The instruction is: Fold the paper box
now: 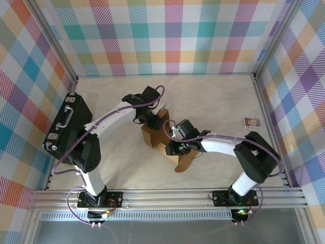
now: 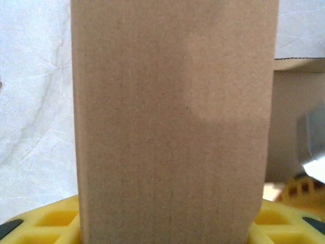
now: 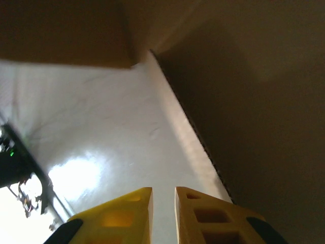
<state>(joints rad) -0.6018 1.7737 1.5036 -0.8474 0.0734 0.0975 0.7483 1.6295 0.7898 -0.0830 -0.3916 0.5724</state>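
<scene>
Pale table (image 1: 213,101), arm-hidden paper box (image 1: 152,133)

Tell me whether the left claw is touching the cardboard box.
Touching. The left wrist view shows a cardboard box panel standing between the left claw's yellow fingers, pressed against them with no gap.

you're looking at a pale marbled tabletop (image 1: 213,107), walled by pastel plaid fabric panels (image 1: 167,35) on aluminium frame rails (image 1: 167,197), evenly lit.

Brown paper box (image 1: 154,133) (plain), black case (image 1: 65,129), prob. purple-edged packet (image 1: 252,122).
</scene>
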